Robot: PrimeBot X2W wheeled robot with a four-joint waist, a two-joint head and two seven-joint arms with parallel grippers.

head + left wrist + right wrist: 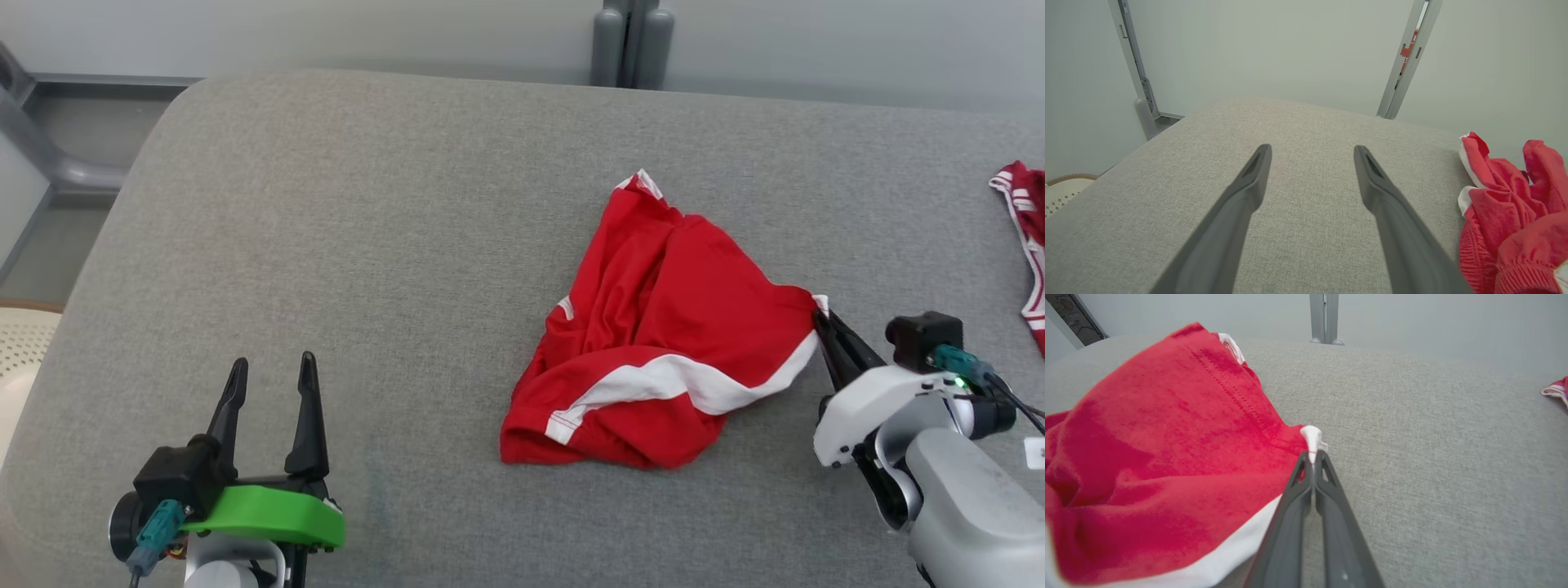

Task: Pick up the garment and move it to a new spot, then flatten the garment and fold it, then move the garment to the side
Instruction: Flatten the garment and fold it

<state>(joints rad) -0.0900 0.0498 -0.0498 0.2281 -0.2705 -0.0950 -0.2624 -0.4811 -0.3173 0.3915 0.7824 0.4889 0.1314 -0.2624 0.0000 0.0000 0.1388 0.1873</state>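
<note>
— Where do we find the red shorts (pixel 669 327) at this moment?

— We see them crumpled in a heap on the grey fabric-covered bench (pixel 367 245), right of its middle. A white stripe (pixel 678 376) curves across their near side. The left wrist view shows them bunched at its right edge (pixel 1506 204).

— And what is our right hand (pixel 819 314) doing?

— It is pinched tight on the shorts' right corner. In the right wrist view our two dark fingers meet at their tips (pixel 1312 456), and a small white corner of hem (pixel 1311 437) pokes out just above them. The red cloth (pixel 1147 457) spreads away to the left of the fingers.

— Our left hand (pixel 273 366)?

— It is at the near left, well apart from the shorts, with its fingers spread wide and nothing between them. In its own view (pixel 1312 149) we see only bare grey fabric between the fingers.

— Anything else on the bench?

— A second red-and-white garment (pixel 1027 237) lies at the far right edge, well apart from the shorts.
</note>
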